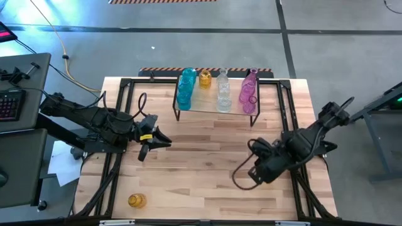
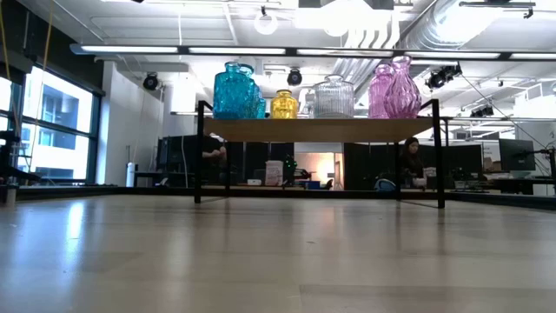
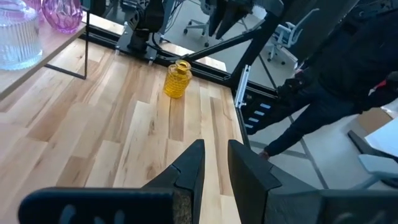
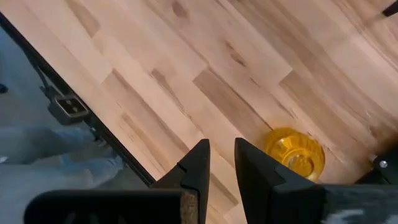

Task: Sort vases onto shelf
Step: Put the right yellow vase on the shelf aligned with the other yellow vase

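Teal (image 1: 186, 88), yellow (image 1: 205, 78), clear (image 1: 223, 91) and pink (image 1: 249, 91) vases stand on the shelf (image 2: 321, 129) at the table's far middle. Another yellow vase (image 1: 137, 200) lies on the table near the near-left corner. A yellow vase (image 3: 176, 79) stands upright by the right rail, and the right wrist view shows it from above (image 4: 295, 152). My left gripper (image 1: 164, 143) hovers left of centre, pointing right, narrowly open and holding nothing (image 3: 214, 146). My right gripper (image 1: 254, 177) points down over the right side, narrowly open and holding nothing (image 4: 222, 144).
A black metal frame (image 1: 119, 119) runs along the table's left, right and far sides. Bare wood lies between the two arms in front of the shelf (image 1: 207, 157). A person in dark clothes (image 3: 336, 81) is beyond the table's near edge. A desk with a keyboard (image 1: 9, 103) stands at left.
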